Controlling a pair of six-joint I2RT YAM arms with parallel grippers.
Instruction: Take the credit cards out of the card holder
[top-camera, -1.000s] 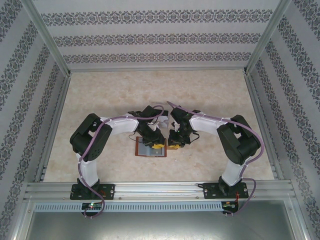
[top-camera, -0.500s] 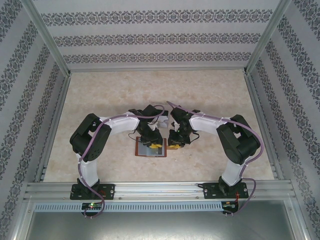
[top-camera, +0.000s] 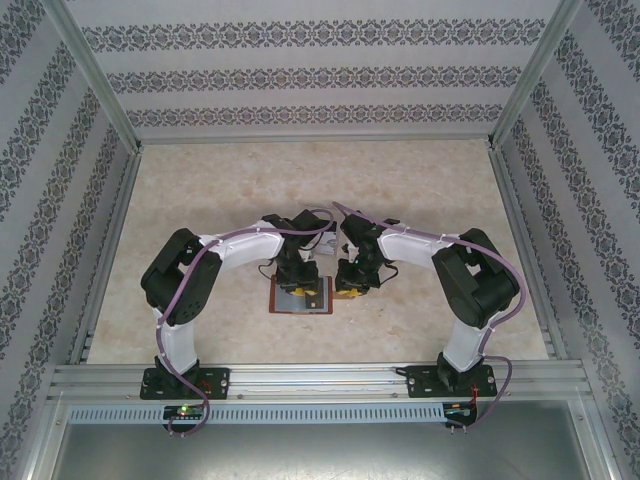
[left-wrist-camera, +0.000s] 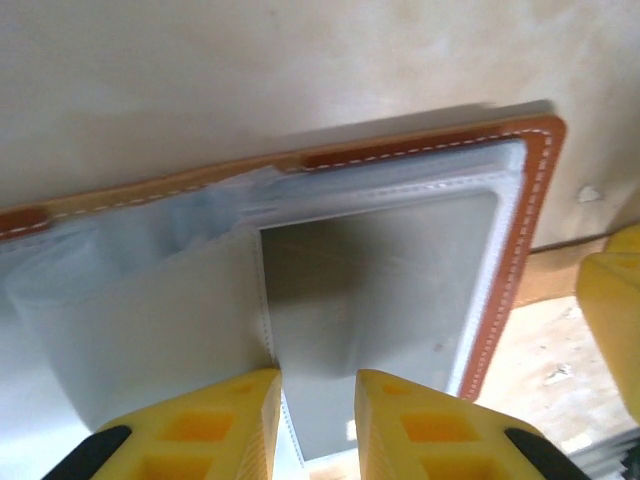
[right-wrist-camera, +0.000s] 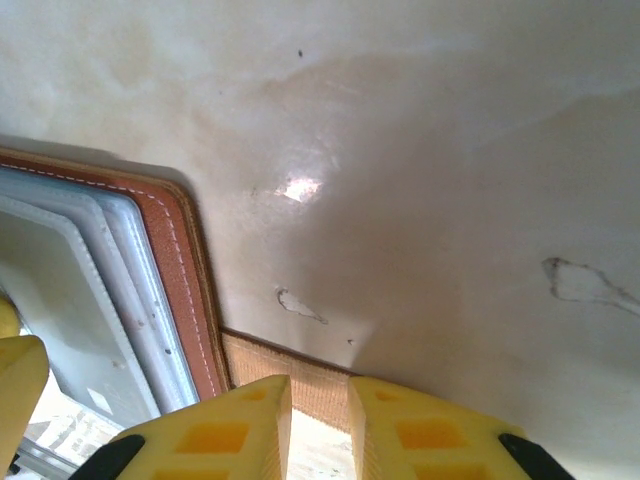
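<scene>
The open wallet (left-wrist-camera: 400, 290) lies flat on the tabletop (left-wrist-camera: 200, 80) just beneath the left tool (left-wrist-camera: 318, 385), whose fingers stand a narrow gap apart over a pocket seam. The right tool (right-wrist-camera: 318, 395), equally narrow, hangs above the wallet's strap (right-wrist-camera: 270, 365). Neither pinches anything.

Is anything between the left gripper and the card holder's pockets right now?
Nothing visible. The left gripper sits directly over the open card holder, jaws slightly apart above its grey inner pocket. The right gripper is off to the side over the brown strap tab, not in the path.
</scene>
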